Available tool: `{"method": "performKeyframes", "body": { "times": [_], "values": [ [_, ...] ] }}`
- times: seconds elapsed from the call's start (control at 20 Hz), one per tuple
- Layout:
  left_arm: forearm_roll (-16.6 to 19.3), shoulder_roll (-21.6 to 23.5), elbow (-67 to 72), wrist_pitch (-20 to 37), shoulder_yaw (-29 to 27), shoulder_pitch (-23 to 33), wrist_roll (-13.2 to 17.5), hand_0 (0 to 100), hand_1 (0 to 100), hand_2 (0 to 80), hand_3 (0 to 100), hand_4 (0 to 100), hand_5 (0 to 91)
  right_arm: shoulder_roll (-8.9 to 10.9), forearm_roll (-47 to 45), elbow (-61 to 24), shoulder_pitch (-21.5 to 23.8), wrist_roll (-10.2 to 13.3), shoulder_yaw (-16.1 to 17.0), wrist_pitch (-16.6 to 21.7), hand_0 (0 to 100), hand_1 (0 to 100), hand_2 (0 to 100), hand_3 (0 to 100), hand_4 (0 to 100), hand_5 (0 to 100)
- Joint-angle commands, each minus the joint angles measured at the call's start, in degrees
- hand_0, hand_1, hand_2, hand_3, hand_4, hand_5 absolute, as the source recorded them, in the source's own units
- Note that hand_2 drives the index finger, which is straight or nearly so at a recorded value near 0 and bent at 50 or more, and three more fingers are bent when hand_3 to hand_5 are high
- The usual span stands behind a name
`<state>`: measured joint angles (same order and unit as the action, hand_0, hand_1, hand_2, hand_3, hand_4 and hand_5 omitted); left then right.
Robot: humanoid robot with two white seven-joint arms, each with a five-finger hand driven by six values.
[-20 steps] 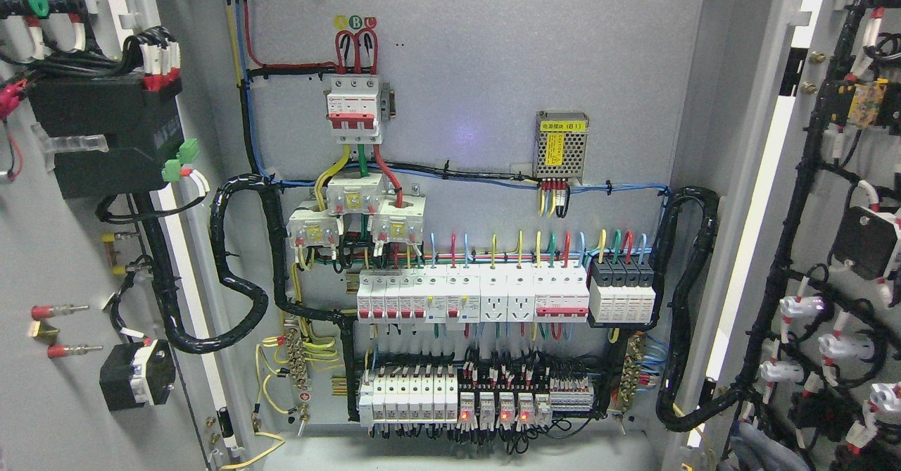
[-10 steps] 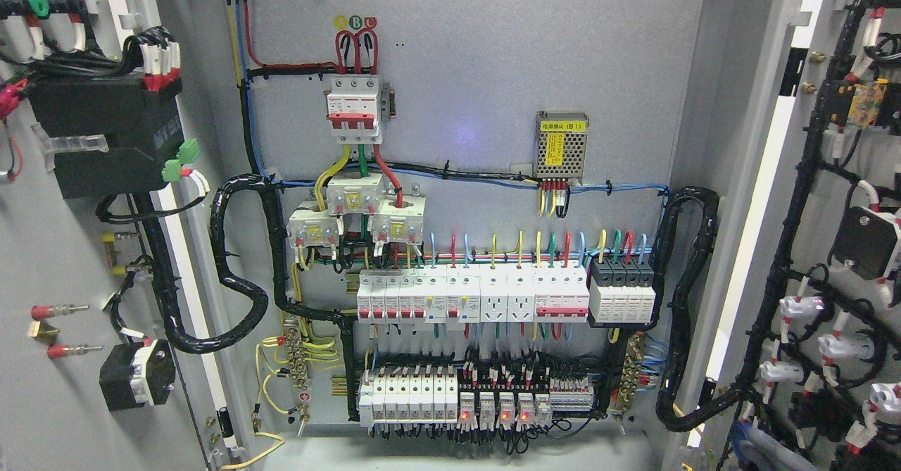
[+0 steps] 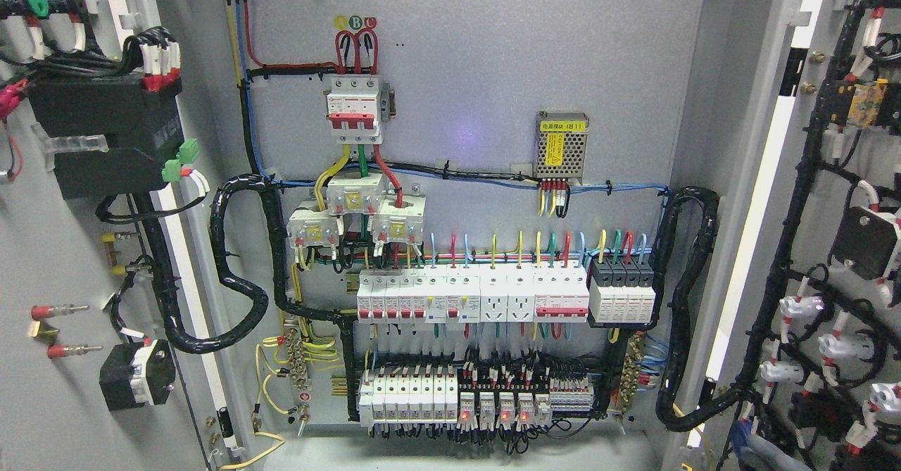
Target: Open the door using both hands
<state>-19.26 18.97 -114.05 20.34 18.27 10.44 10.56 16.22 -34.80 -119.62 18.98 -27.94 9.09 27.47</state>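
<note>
With both doors swung wide, the cabinet stands fully open and its back panel [image 3: 479, 70] faces us square on. One door [image 3: 63, 358] lies flat out to the left, the other door [image 3: 845, 260] to the right, each showing its inner face with wiring strapped to it. Thick black looms [image 3: 236, 274] run in slack loops from the panel across to each door, I'd say so the leaves can swing without tugging the cables.

Neither robot hand shows anywhere, so I cannot tell whether the fingers are released or clenched. Something bluish-grey [image 3: 757, 450] sits at the bottom right corner, low against the right door; it is too cut off to say what it is.

Inside, a red-and-white breaker [image 3: 354, 108] sits high, feeding down to a row of white breakers [image 3: 471, 295] on a rail, with a lower row [image 3: 450, 397] showing small red lights. A little mesh-cased supply [image 3: 561, 145] hangs to the right.

Judging by how the leaves lie, the opening looks done; there is little further for them to travel.
</note>
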Motion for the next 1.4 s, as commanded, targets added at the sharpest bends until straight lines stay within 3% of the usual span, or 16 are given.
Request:
{"method": "performKeyframes", "body": {
  "times": [0.0, 0.3, 1.35],
  "values": [
    [0.0, 2.0, -3.9, 0.6, -5.9, -0.1, 0.0, 0, 0, 0.0, 0, 0, 0.0, 0.57, 0.0, -0.1, 0.1, 0.0, 0.1, 0.0, 0, 0, 0, 0, 0, 0],
    [-0.3, 3.2, -3.8, 0.7, -11.7, -0.1, 0.0, 0, 0, 0.0, 0, 0, 0.0, 0.57, 0.0, 0.0, 0.1, 0.0, 0.3, -0.1, 0, 0, 0, 0, 0, 0],
    [-0.7, 3.3, -3.9, 2.1, -14.7, -0.2, -0.1, 0, 0, 0.0, 0, 0, 0.0, -0.31, -3.9, 0.6, 2.6, 0.1, 4.7, -0.6, 0, 0, 0, 0, 0, 0]
  ]
}}
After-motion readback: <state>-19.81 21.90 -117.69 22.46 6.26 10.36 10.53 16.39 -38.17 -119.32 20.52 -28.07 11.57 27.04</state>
